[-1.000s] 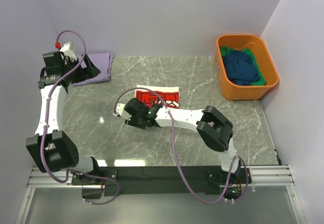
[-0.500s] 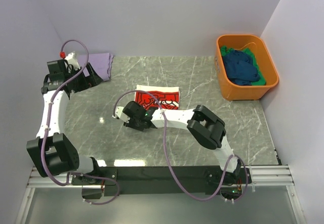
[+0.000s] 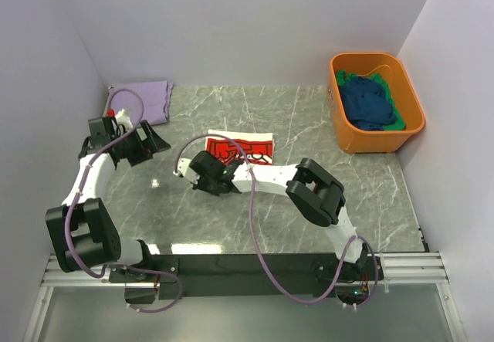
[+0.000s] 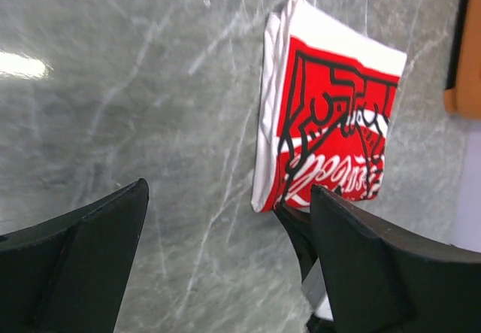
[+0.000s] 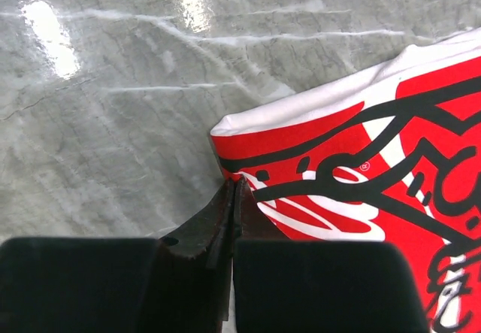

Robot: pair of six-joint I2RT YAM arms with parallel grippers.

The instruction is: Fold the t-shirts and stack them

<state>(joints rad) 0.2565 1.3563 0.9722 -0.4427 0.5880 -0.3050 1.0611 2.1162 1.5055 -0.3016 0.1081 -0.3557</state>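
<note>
- Claw, left (image 3: pixel 154 144): wide and empty, withdrawn from the lavender shirt (image 3: pixel 147 99) at the counter's (image 3: pixel 386 203) far-left corner.
- Claw, right (image 5: pixel 234 198): pressed narrow, stays at the white shirt's (image 3: pixel 245 147) edge; stacking likely next.

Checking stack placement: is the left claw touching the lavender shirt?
Apart. Top view: bare table lies between the left claw and the lavender shirt in the back-left corner.

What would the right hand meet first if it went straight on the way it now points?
The folded white and red t-shirt. The right hand is shut, with its tips right at the shirt's corner and pointing into it. Whether they already touch the cloth is unclear.
</note>
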